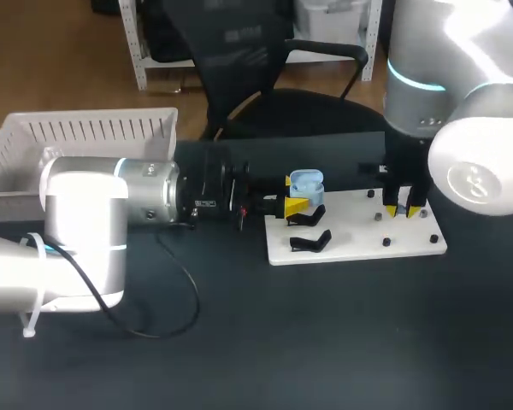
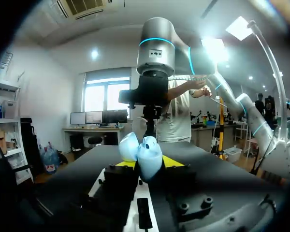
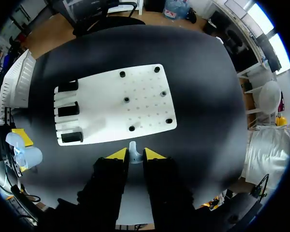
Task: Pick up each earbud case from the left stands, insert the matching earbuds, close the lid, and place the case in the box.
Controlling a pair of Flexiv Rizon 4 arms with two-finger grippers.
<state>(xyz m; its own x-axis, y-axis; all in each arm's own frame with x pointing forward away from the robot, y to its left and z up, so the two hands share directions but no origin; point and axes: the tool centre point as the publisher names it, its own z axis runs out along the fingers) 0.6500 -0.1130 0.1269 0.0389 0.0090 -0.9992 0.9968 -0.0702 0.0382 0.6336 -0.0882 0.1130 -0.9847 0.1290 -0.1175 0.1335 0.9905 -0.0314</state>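
The left arm lies low and level across the dark surface (image 1: 342,342), and its left gripper (image 1: 297,205) has its fingers closed on a light blue earbud case (image 1: 306,182), which is held off the surface at the left end of a white board (image 1: 359,248). The case's lid stands open. In the left wrist view the case (image 2: 145,154) sits squarely between the two yellow tips, touched from both sides, with the right arm (image 2: 157,53) rising ahead of it. The right gripper (image 1: 403,208) hangs over the far right part of the board, fingers pointing down. From its own wrist camera the fingers of the right gripper (image 3: 134,154) stand only a narrow gap apart and pinch a small pale earbud (image 3: 133,146) between them, above the surface just beside the board's near edge. That view also shows three black stands (image 3: 67,110) in a row along one end of the board (image 3: 101,96) and several small dark pegs (image 3: 126,100) scattered over the rest of it. A white slatted box (image 1: 77,132) sits at the far left of the surface, well apart from the case. A thin black cable (image 1: 175,295) loops on the surface beneath the left arm.
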